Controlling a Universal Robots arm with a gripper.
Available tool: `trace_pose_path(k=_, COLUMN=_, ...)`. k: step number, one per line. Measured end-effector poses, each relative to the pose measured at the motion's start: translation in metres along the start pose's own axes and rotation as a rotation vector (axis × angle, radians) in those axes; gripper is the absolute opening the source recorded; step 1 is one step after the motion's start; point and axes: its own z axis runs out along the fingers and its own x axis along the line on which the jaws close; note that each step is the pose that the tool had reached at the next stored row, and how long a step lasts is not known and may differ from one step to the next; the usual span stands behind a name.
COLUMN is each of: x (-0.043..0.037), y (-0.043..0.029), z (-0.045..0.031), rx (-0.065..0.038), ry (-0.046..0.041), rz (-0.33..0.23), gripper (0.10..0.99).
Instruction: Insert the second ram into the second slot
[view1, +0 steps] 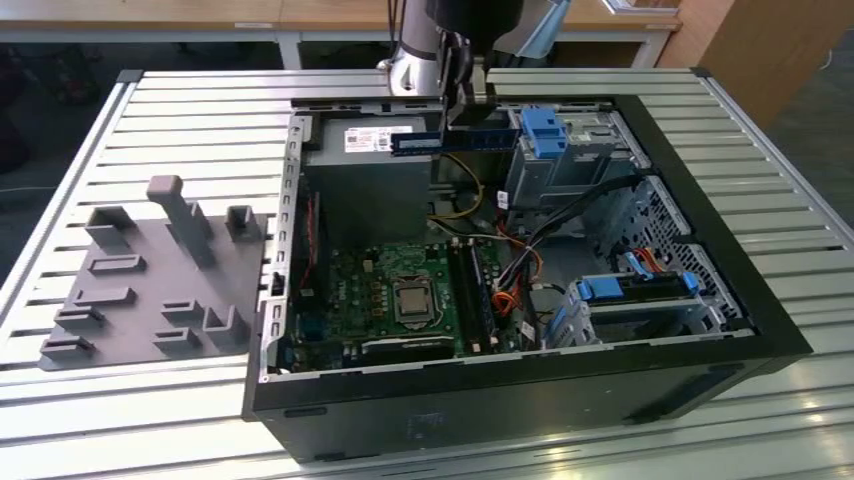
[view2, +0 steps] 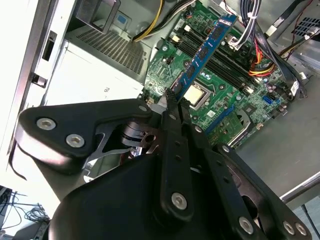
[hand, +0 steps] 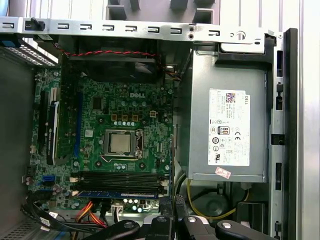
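The black gripper (view2: 172, 102) clamps one end of the chip-studded blue second ram (view2: 205, 47) above the green motherboard (view2: 165, 75).

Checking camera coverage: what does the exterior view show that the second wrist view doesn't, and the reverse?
Exterior view: the grey tray beside the case, and the blue drive caddies. Second wrist view: the gripper's linkage up close, and a vent grille. Both: the ram clamped in the gripper, plus the motherboard and CPU.

The arm (view1: 424, 50) hangs straight down, its hand (view2: 173, 100) pointing downward, fingers (view2: 175, 135) pinched onto the second ram (view2: 207, 42).
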Motion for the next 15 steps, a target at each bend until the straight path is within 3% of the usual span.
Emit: trace_pose_path(k=15, x=0.0032, y=0.0001, z=-0.0001, rx=0.0, ry=0.0001, rz=0.0, gripper=0.137)
